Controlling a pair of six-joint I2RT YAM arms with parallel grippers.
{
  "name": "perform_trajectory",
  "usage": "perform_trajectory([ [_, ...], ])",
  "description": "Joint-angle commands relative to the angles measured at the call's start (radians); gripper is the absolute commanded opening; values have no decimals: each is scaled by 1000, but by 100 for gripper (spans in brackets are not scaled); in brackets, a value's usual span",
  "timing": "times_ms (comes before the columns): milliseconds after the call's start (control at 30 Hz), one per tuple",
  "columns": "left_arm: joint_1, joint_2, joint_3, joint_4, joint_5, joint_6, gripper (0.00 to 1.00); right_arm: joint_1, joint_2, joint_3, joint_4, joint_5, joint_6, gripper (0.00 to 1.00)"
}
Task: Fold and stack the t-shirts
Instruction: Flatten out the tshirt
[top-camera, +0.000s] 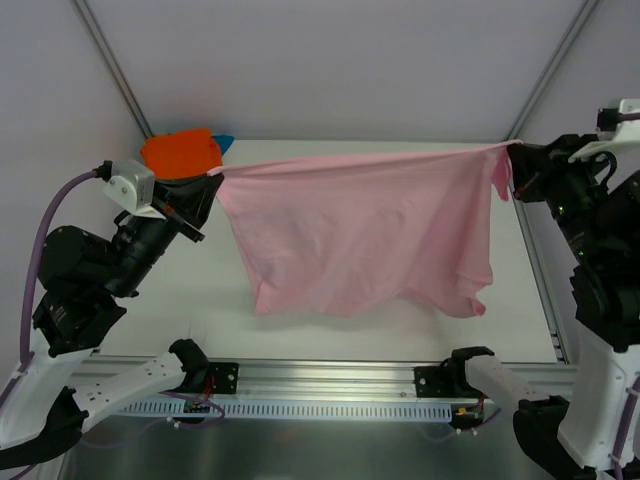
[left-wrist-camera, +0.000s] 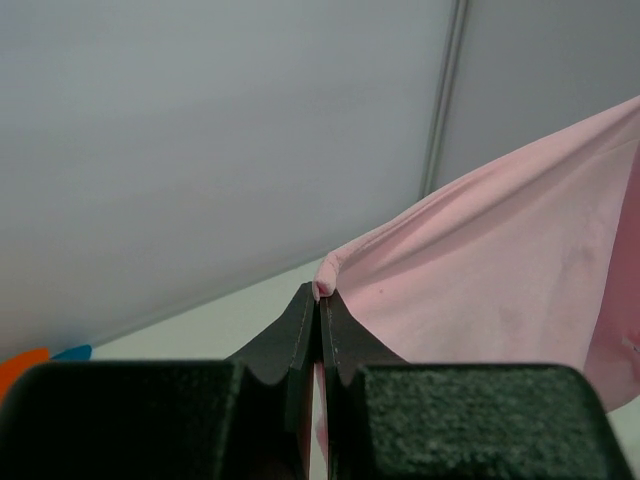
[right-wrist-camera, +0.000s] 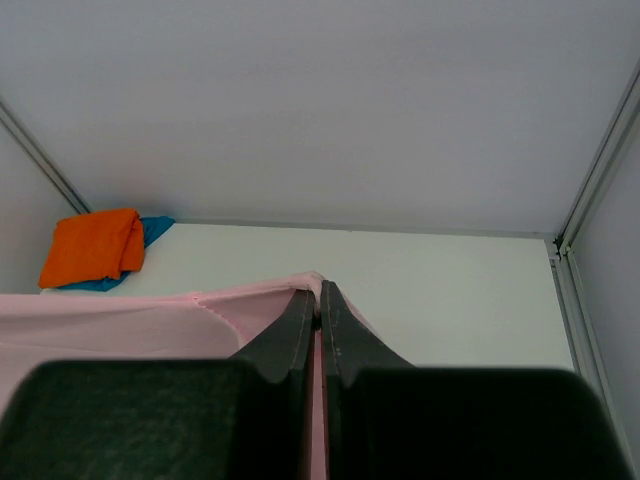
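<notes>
- Left hand (top-camera: 212, 182) is pressed together on one top corner of the pink t-shirt (top-camera: 360, 230), with a small nub of cloth poking out between the fingertips.
- Right hand (top-camera: 514, 152) is also pressed together, pinching the opposite top corner, up by the table's (top-camera: 200, 300) far-right corner.
- The pink shirt is lifted and spread wide between the two hands. Its top edge is pulled into a nearly straight line running across the far part of the table.
- The lower edge hangs loose and wavy over the middle of the table. Whether it brushes the surface, I cannot tell.
- The orange t-shirt (top-camera: 180, 152) sits folded in the far-left corner, just behind the left hand.
- The teal t-shirt (top-camera: 224, 142) lies under it, with only a sliver showing at the orange one's right side.
- Bare table shows between the hanging edge and the near edge, and down the left side below the left hand.
- The right hand sits close to the right wall frame.
</notes>
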Motion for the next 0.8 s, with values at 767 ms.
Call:
perform_trajectory([
  [767, 6, -121, 81, -17, -83, -22, 0, -5, -167, 220, -6, 117, 9, 1],
])
